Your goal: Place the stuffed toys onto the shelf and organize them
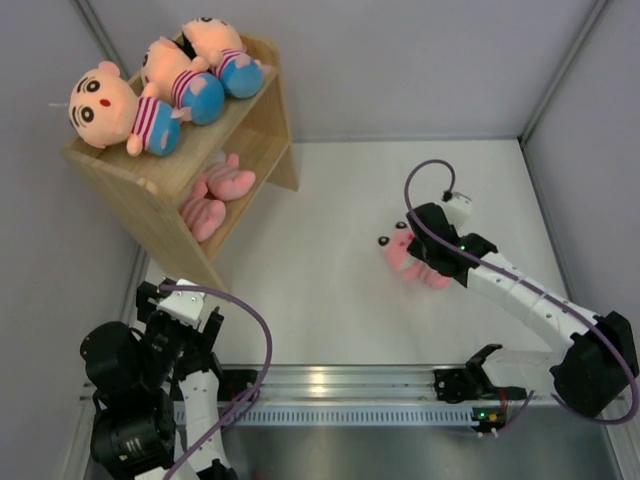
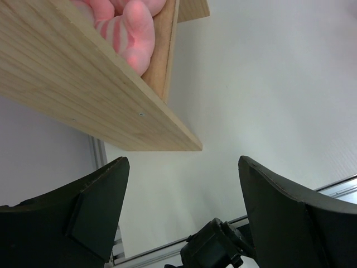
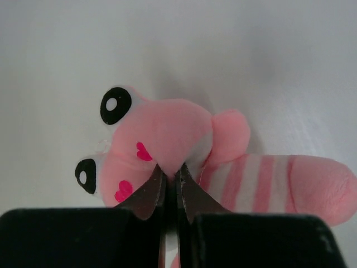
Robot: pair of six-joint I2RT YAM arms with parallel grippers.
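Five toys [image 1: 185,85] sit on the shelf [image 1: 150,200] — right tool [image 3: 170,177] pinches pink animal [image 3: 167,131].

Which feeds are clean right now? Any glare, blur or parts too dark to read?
Top external: evenly lit and sharp, one glare patch on the metal rail. Right wrist: pink toy in focus, faint shadow beyond its head, right fingers nearly black. Left wrist: shelf edge crisp, left fingers dark and featureless.
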